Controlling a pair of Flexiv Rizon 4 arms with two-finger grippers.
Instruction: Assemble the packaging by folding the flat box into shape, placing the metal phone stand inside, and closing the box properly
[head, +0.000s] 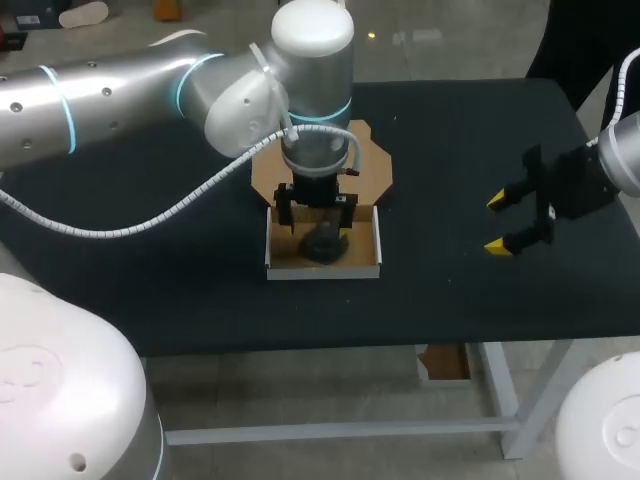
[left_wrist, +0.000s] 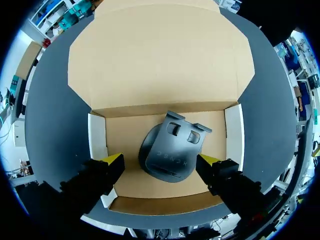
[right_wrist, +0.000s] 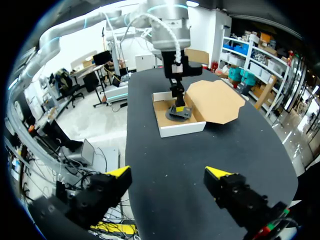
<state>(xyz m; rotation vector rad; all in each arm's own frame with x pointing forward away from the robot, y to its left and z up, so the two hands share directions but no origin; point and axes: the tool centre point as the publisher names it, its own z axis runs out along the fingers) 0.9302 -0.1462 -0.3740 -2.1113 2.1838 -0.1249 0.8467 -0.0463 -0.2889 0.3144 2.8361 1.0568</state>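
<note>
The tabletop is black and dull. One thing lies right on it, near the middle: a small open box, brown inside with white walls. Its brown lid is open and spreads out behind it.

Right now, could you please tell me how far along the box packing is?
Done: the box is folded into a tray and the metal phone stand lies inside it. In hand: the left gripper hangs open over the stand, apparently not gripping it. Left: the lid lies open behind the tray and needs folding over and closing. The right gripper hovers open, off to the side.
</note>
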